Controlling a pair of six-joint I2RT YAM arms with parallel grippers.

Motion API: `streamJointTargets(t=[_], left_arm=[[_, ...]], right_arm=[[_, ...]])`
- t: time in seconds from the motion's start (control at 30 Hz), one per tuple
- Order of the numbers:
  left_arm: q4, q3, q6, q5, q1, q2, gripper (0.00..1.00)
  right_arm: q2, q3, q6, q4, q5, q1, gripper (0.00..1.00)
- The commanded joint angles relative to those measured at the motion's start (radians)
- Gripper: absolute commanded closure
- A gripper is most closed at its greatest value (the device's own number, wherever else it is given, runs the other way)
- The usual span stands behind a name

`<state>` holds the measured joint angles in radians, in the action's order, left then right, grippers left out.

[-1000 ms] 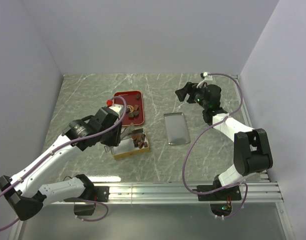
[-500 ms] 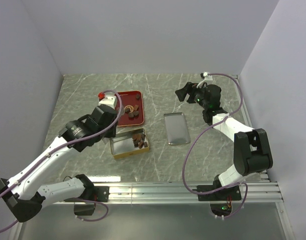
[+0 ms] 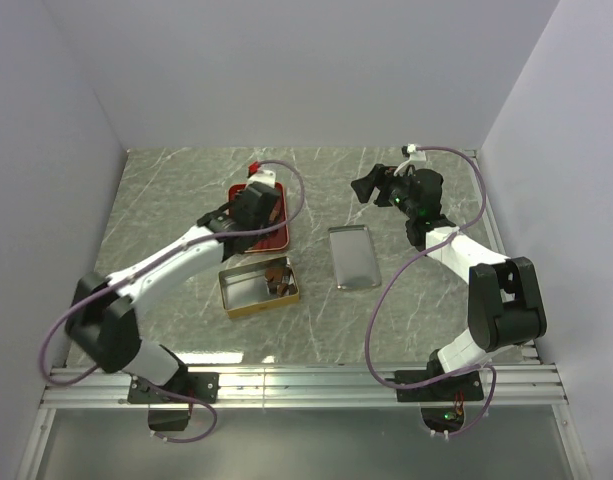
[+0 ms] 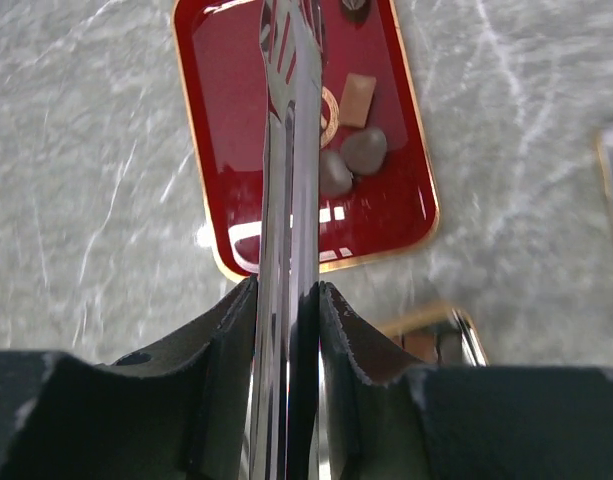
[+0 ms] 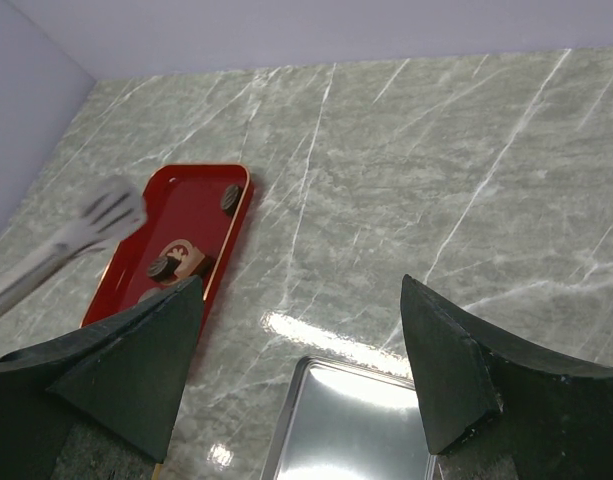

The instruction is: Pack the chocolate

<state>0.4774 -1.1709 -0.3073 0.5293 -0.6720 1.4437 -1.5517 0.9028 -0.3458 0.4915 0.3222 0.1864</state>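
Note:
Several dark brown chocolate pieces [image 4: 364, 150] lie on the red tray [image 4: 216, 120], with a lighter caramel block [image 4: 357, 100] among them. More chocolate pieces [image 3: 277, 278] sit in the right end of the open gold tin [image 3: 241, 290]. My left gripper [image 4: 286, 290] is shut on metal tongs [image 4: 291, 120], whose closed arms reach out over the tray, their tip just left of the chocolates. In the top view it [image 3: 254, 218] hovers over the tray [image 3: 276, 240]. My right gripper [image 5: 301, 285] is open and empty, held high at the back right [image 3: 371, 187].
The tin's silver lid [image 3: 352, 257] lies flat on the marble table to the right of the tin; it also shows in the right wrist view [image 5: 356, 420]. The tray [image 5: 186, 210] and tongs [image 5: 86, 230] show there at the left. Grey walls close in three sides.
My left arm has swung from over the gold tin away to the far side, carrying the tongs over the red tray. The right arm has not moved.

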Motion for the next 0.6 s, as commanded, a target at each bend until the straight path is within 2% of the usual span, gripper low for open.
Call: streamJointTargets(t=[0.0, 0.3, 0.57], left_arm=[[-0.147, -0.088, 0.091, 0.014, 0.014, 0.085, 0.66], [-0.166, -0.179, 0.148, 0.07, 0.012, 0.259, 0.65], [-0.137, -0.213, 0.151, 0.086, 0.014, 0.316, 0.64]], right_arm=[[0.039, 0.012, 0.022, 0.019, -0.024, 0.002, 0.14], [0.033, 0.021, 0.025, 0.01, -0.026, 0.001, 0.14], [0.03, 0.021, 0.025, 0.01, -0.023, 0.001, 0.14]])
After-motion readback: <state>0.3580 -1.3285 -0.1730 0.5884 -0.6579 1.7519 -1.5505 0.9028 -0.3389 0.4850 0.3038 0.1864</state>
